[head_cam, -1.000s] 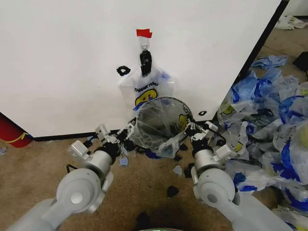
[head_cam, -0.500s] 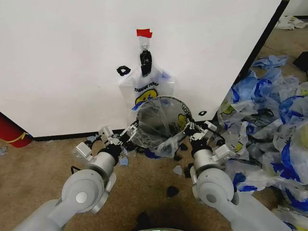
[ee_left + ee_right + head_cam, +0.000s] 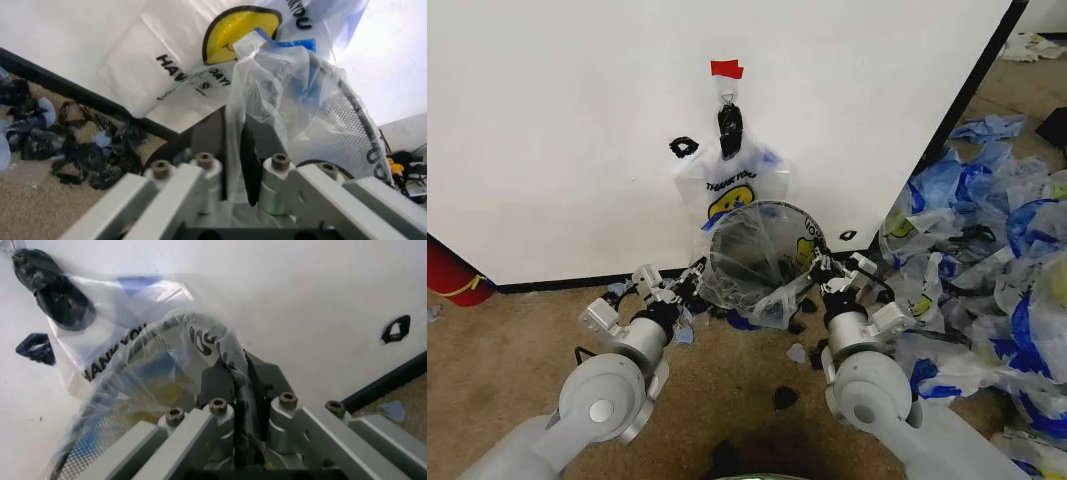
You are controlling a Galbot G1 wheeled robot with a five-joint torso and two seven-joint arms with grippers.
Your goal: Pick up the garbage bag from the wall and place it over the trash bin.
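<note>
Down by the foot of the wall (image 3: 577, 130) the trash bin (image 3: 762, 250) sits tipped toward the robot, its round mesh mouth showing, and a garbage bag (image 3: 772, 300) is already stretched over its rim, the thin clear plastic bunching along the lower edge; a second bag (image 3: 727, 180) of the same kind, with the yellow smiley and the THANK YOU print, hangs flat against the wall just behind the bin, from a small hook (image 3: 728, 98) under a scrap of red tape (image 3: 726, 69).

The left gripper (image 3: 689, 280) is at the bin's left side, clenched on the plastic there; in the left wrist view its fingers (image 3: 212, 145) stand close together with a twisted fold of bag (image 3: 267, 85) pinched between them, the bin's rim just beyond. The right gripper (image 3: 819, 268) is at the bin's right side, likewise clamped; in the right wrist view its fingers (image 3: 217, 382) squeeze a strip of the printed film (image 3: 213, 347) against the mesh rim (image 3: 100, 430).

Small black scraps (image 3: 785, 397) and bits of blue lie on the brown carpet (image 3: 507, 350) round the bin; a heap of blue-and-white bags (image 3: 987, 240) sprawls well off to the right, past the wall's end; something red (image 3: 452, 275) shows by the wall's base on the far left.
</note>
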